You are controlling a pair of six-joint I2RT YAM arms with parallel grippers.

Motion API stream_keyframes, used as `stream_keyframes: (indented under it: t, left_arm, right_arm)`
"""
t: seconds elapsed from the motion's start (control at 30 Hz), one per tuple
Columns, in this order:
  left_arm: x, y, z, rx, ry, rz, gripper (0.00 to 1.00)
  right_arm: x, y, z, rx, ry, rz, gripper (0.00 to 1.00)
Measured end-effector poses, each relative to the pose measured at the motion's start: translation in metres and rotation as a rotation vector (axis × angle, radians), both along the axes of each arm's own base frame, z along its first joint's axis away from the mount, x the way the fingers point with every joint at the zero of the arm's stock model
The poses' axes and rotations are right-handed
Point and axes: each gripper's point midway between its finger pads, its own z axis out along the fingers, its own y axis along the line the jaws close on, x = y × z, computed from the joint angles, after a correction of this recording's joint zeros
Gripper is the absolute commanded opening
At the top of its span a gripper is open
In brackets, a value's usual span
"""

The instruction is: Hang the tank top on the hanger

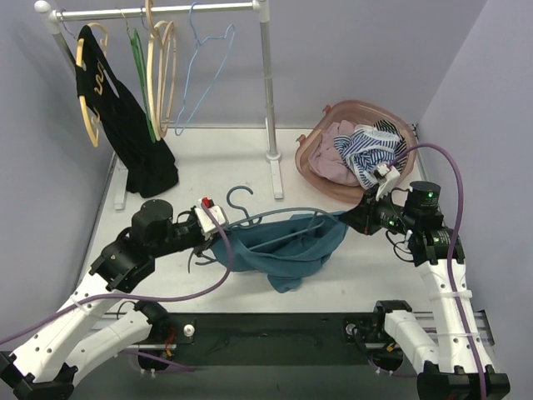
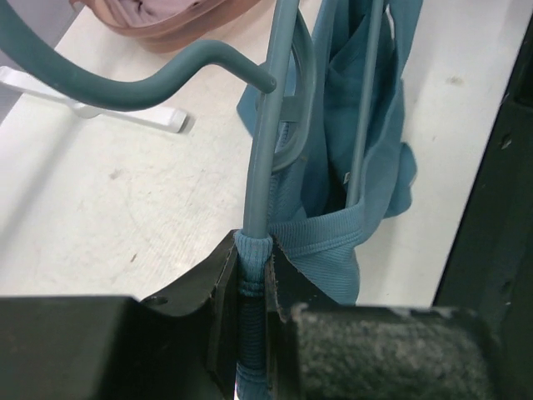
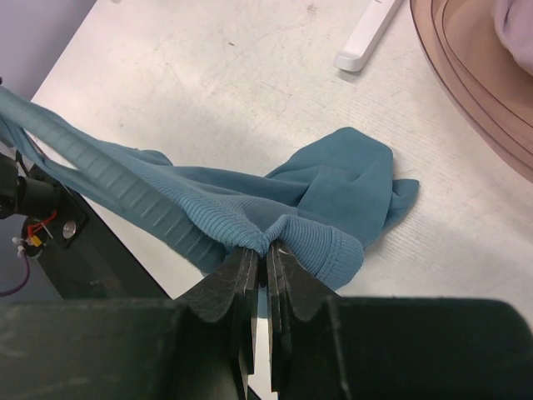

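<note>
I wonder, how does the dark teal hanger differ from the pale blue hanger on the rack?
The dark teal hanger lies low over the table in the left gripper; the pale blue hanger hangs upright from the rack rail. The dark teal hanger carries part of the tank top; the pale blue hanger is bare. The dark teal one looks thicker and darker than the pale blue one. Both have curved hooks.

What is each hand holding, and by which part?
The left hand clamps the hanger rod with a ribbed tank top edge over it; the right hand pinches a bunched ribbed edge of the tank top.
</note>
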Motion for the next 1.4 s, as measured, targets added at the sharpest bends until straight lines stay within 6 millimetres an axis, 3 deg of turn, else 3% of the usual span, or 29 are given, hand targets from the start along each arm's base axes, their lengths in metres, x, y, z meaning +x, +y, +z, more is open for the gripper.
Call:
stream_keyframes:
  t: [0.5, 0.83, 0.97, 1.23, 1.4]
  left_arm:
    - [0.024, 0.022, -0.016, 0.225, -0.104, 0.050, 0.00]
    - [0.029, 0.021, -0.021, 0.304, -0.148, 0.026, 0.00]
    - [0.025, 0.009, -0.025, 0.345, -0.167, -0.019, 0.00]
    - [-0.005, -0.035, -0.038, 0.391, -0.196, -0.155, 0.00]
    - [-0.012, -0.056, -0.042, 0.386, -0.203, -0.178, 0.00]
  right_arm:
    - [-0.005, 0.005, 0.003, 0.021, 0.002, 0.029, 0.00]
    - [-0.009, 0.009, 0.012, 0.040, -0.011, 0.061, 0.00]
    - [-0.009, 0.010, 0.012, 0.045, -0.004, 0.064, 0.00]
    - [-0.006, 0.013, 0.012, 0.062, 0.012, 0.063, 0.00]
    - [-0.005, 0.017, 0.013, 0.071, 0.017, 0.071, 0.00]
